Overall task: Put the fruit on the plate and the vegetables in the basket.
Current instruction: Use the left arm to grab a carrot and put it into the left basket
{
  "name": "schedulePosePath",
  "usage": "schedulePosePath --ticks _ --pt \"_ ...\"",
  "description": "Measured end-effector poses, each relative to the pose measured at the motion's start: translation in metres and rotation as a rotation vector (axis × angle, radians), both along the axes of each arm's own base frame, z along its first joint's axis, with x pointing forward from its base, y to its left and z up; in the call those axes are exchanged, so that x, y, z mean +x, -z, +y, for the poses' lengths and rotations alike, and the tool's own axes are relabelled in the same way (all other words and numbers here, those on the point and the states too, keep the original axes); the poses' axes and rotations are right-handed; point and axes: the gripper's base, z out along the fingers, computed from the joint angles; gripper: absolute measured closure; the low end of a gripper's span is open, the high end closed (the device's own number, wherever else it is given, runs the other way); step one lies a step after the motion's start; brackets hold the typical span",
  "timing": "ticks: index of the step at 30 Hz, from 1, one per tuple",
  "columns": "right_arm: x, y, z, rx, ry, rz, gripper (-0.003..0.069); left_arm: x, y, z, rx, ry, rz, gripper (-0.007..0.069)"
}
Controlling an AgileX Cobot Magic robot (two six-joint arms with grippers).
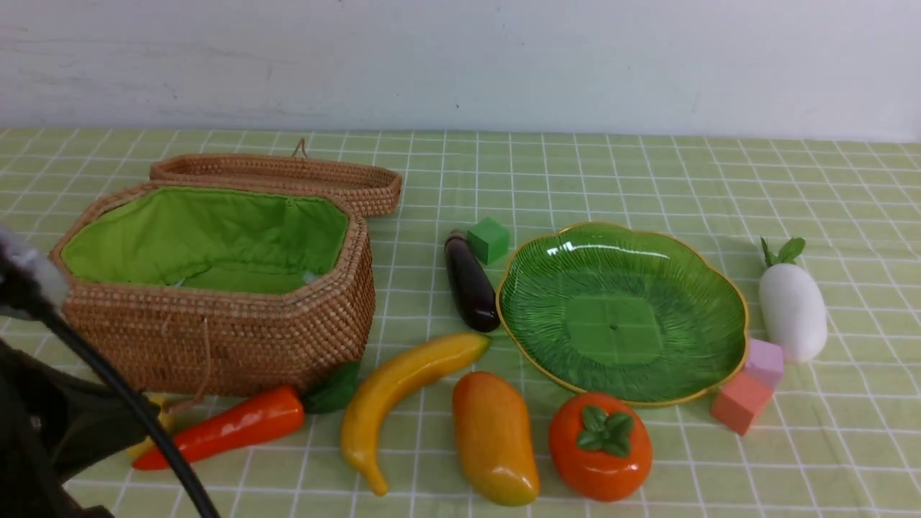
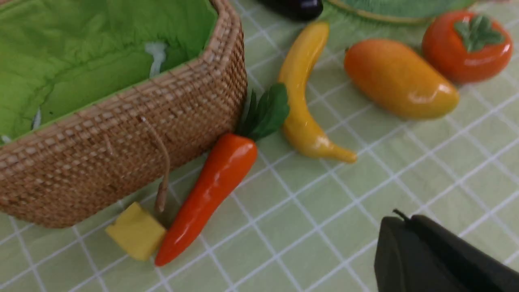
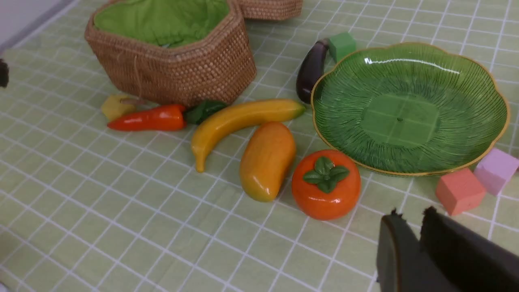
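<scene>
While my left gripper (image 2: 405, 221) is closed and my right gripper (image 3: 410, 217) barely parted, both empty, I must open left wide before straddling the chili pepper (image 2: 211, 190).

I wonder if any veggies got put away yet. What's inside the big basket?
Inside the basket only its green lining shows, with nothing lying on it. The bottom strip just behind the near wall is hidden in every view.

Brown woven basket (image 1: 216, 338), green lining; ribbed green plate (image 1: 619, 316), gold rim; yellow banana (image 1: 403, 388); red chili (image 1: 230, 428); purple eggplant (image 1: 469, 284); white radish (image 1: 791, 316); pale green bench cloth (image 1: 719, 180), white grid.
</scene>
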Motion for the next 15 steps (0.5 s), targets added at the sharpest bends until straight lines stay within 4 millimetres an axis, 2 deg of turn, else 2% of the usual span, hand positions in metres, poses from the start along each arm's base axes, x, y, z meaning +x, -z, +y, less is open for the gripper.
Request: schedulePosePath --ticks 6,9,12,14,15 --pt "0.01 -0.006 0.006 -0.051 -0.074 -0.018 0.0564 0.021 0.017 -0.018 0.191 0.112 0.086 0.0638" --pt "0.012 -0.006 0.011 -0.063 -0.133 -0.037 0.056 0.038 0.034 -0.028 0.29 0.116 0.138 0.0636" --pt "0.011 -0.008 0.013 -0.075 -0.175 -0.065 0.0556 0.056 0.051 -0.032 0.376 0.098 0.17 0.0597" --pt "0.01 -0.008 0.014 -0.09 -0.197 -0.079 0.0553 0.067 0.063 -0.036 0.421 0.107 0.196 0.0526" --pt "0.01 -0.008 0.014 -0.09 -0.199 -0.079 0.0553 0.068 0.064 -0.036 0.427 0.108 0.198 0.0519"
